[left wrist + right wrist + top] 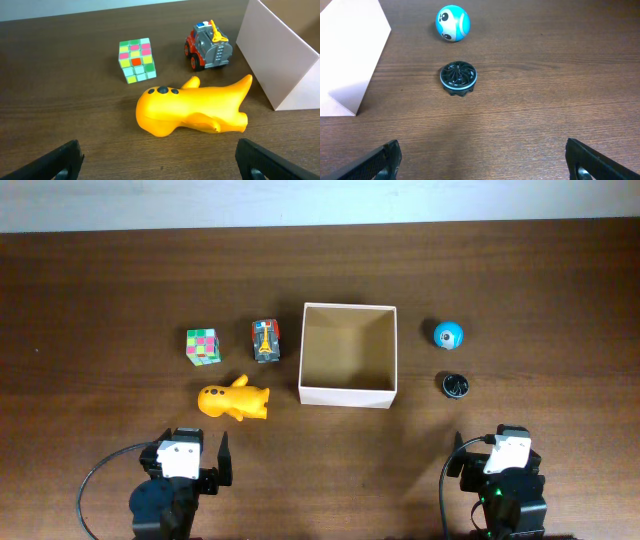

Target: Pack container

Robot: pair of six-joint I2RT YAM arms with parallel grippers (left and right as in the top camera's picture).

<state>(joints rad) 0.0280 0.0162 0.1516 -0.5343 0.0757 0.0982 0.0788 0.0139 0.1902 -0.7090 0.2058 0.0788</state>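
The container, a square open cardboard box with white walls and a tan inside, stands mid-table; its white corner also shows in the left wrist view and the right wrist view. Left of it lie a yellow toy animal, a multicoloured cube and a small red-grey toy truck. Right of it are a blue ball with a face and a black round disc toy. My left gripper is open and empty in front of the yellow toy. My right gripper is open and empty in front of the disc.
The dark wooden table reaches to a pale wall at the back. Both arm bases sit at the near edge, with black cables looping beside them.
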